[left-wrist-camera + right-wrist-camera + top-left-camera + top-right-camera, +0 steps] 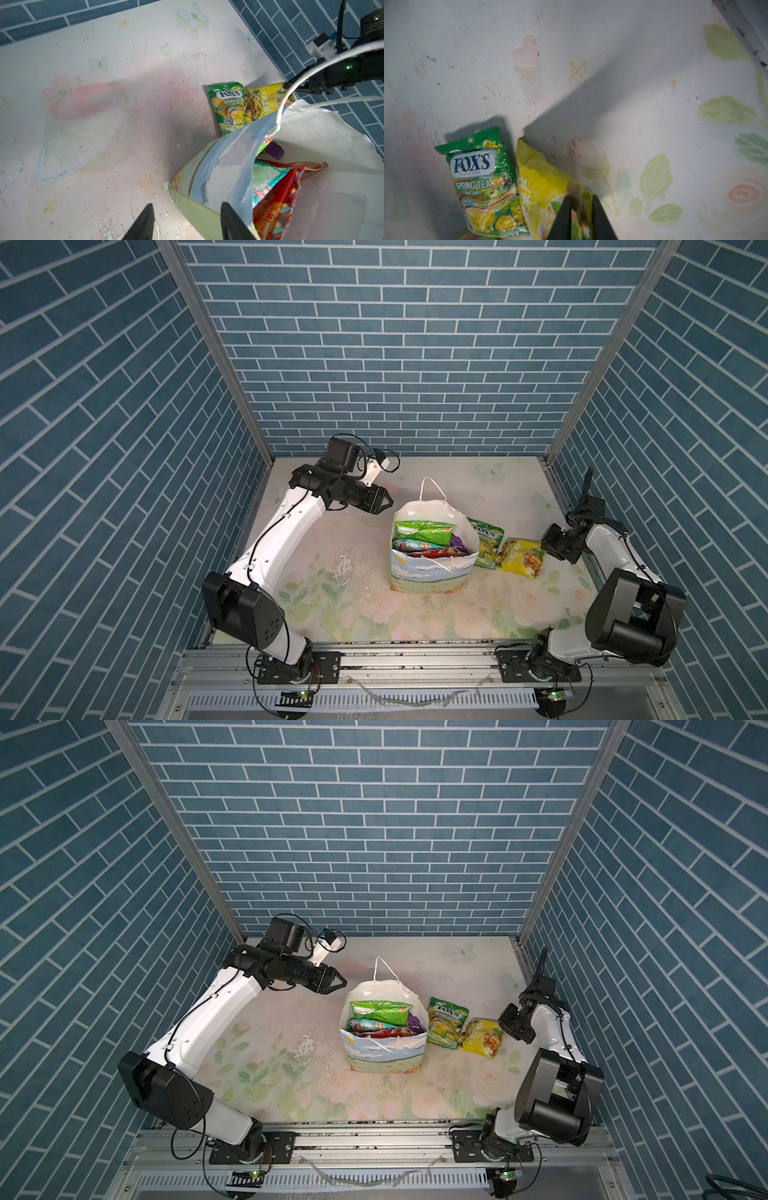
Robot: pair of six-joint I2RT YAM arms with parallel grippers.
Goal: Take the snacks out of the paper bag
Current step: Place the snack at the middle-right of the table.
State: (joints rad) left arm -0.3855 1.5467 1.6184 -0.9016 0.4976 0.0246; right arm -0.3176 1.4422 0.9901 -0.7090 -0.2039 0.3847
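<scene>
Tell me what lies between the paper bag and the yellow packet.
The green FOX'S packet lies flat between bag and yellow packet, seen in both top views.

Both top views look steeply down on the whole table [469, 497]; both wrist cameras sit close, sharing the FOX'S packet [227, 108] [481, 182] (lower left in the right wrist view).

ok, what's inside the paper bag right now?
At the mouth of the paper bag, a green packet, a teal packet, a red packet and a purple corner show. Anything beneath them is covered.
</scene>
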